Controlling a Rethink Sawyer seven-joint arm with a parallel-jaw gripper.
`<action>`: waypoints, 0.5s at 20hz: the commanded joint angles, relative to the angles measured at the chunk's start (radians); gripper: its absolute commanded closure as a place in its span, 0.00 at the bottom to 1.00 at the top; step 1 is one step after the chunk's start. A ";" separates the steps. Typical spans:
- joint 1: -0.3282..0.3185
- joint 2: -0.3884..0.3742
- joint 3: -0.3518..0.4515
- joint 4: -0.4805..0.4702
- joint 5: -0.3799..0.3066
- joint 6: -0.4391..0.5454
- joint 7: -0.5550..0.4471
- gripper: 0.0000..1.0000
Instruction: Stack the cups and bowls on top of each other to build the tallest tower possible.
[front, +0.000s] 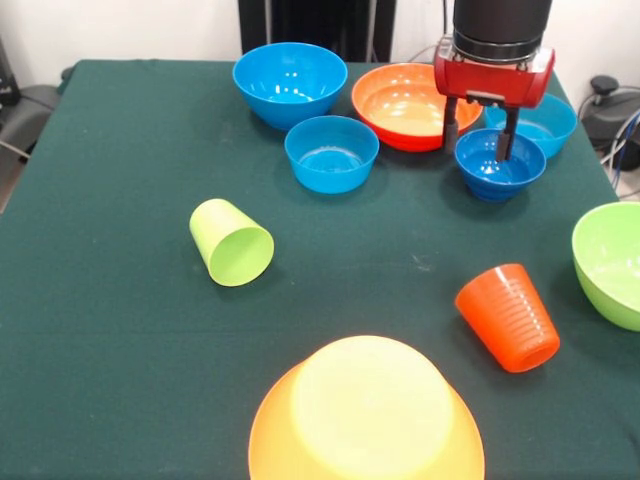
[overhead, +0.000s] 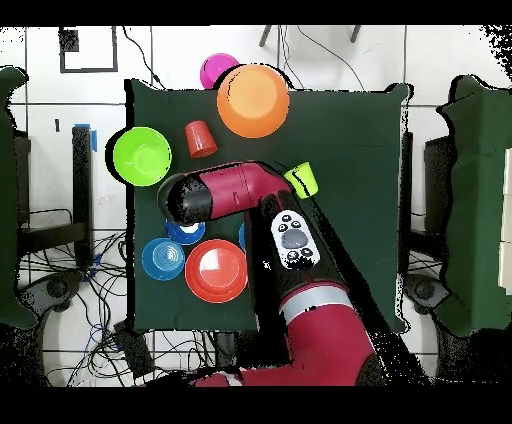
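My gripper (front: 480, 140) is open and well above the table, in front of a small blue bowl (front: 497, 168) at the far right. Neither finger is inside the bowl. A second small blue bowl (front: 548, 120) sits behind it, a third (front: 331, 152) to the left. The medium blue bowl (front: 290, 80) and the red-orange bowl (front: 405, 105) stand at the back. The large light-orange bowl (front: 366, 420) lies upside down at the front, with nothing on it. The lime-green cup (front: 232, 243) and the ribbed orange cup (front: 508, 317) lie on their sides.
The lime-green bowl (front: 612, 262) stands upright at the right edge. In the overhead view a pink bowl (overhead: 214, 70) shows at the table's edge beside the light-orange bowl (overhead: 254, 100). The arm (overhead: 225, 190) partly covers two of the small blue bowls there.
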 joint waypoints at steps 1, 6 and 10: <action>0.016 0.080 0.002 0.064 0.017 0.059 0.008 0.00; 0.019 0.090 0.003 0.061 0.033 0.059 0.016 0.00; 0.034 0.109 -0.013 0.055 0.024 0.022 0.031 0.00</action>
